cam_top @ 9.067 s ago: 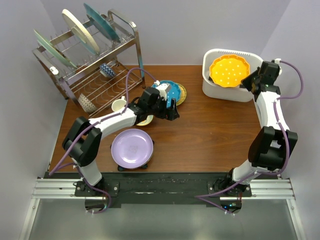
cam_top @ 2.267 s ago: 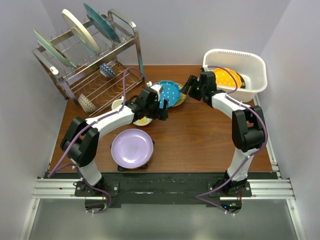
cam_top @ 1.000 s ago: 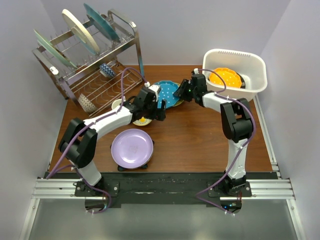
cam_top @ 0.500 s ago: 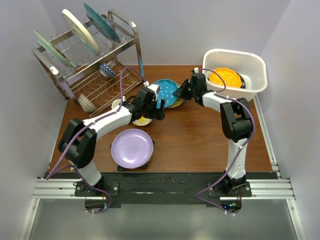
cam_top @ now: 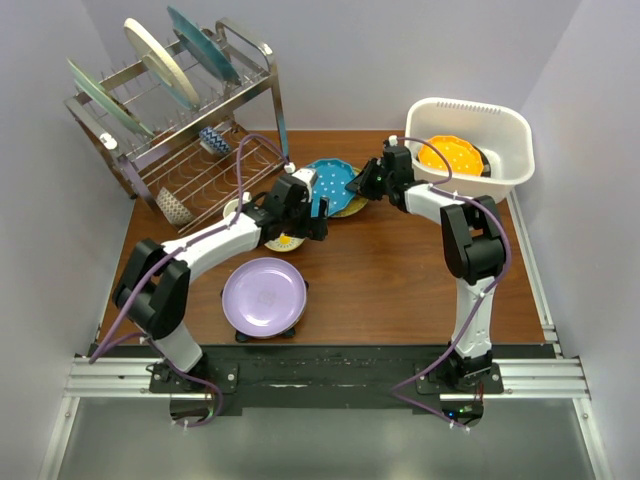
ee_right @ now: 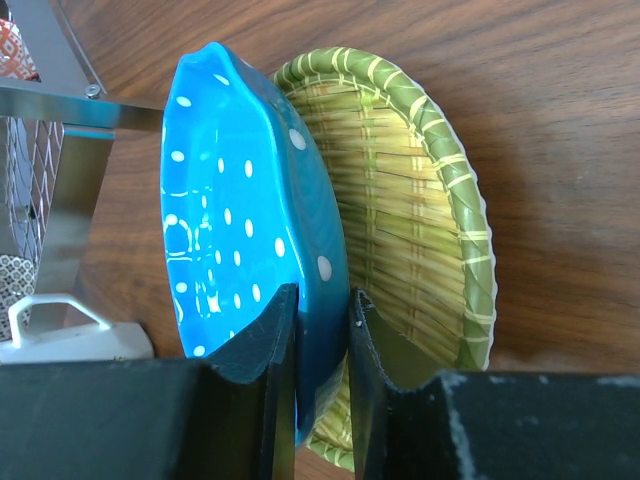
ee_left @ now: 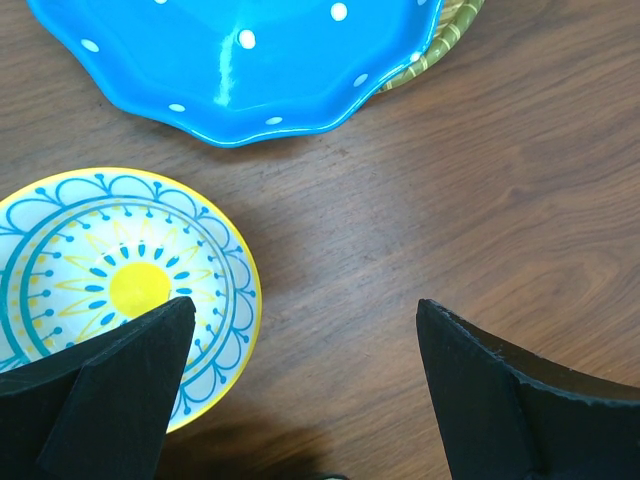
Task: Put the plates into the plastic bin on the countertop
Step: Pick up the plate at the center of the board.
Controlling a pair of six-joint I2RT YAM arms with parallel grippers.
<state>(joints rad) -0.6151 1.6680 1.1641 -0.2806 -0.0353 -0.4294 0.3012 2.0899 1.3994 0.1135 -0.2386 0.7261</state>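
Right wrist view: the right claw (ee_right: 322, 300) is closed on the rim of the blue dotted plate (ee_right: 240, 200). One finger is on the inner face and the other on the underside, with no gap showing.
Blue dotted plate: it sits at the far middle of the tabletop (cam_top: 400, 270). Its right edge overlaps the woven-pattern plate (ee_right: 410, 200) beneath it.
Plastic bin (cam_top: 520, 150): it stands at the far right, and the orange dotted plate (cam_top: 450, 155) already lies inside.
Left claw (ee_left: 303, 310): it is spread wide and holds nothing. It hangs over bare wood between the small bowl (ee_left: 110, 280) with the yellow centre and the near edge of the blue plate.
Step in hand: probably lifting the blue plate off the woven one to carry it to the bin.
Doing it well: raise the plate straight up first, so the woven plate is not dragged along. The pinch is on one edge only, and a glossy scalloped rim may pivot or slip, so keep the grip deep and move slowly. Carry the plate right and far until it is over the bin wall. Lower it close onto the orange plate before letting go.
Watch: the left claw is near the plate's path, so lift well above it.
Left to do: the lavender plate (cam_top: 264, 296) at the near left and the plates standing in the dish rack (cam_top: 170, 110) at the far left.
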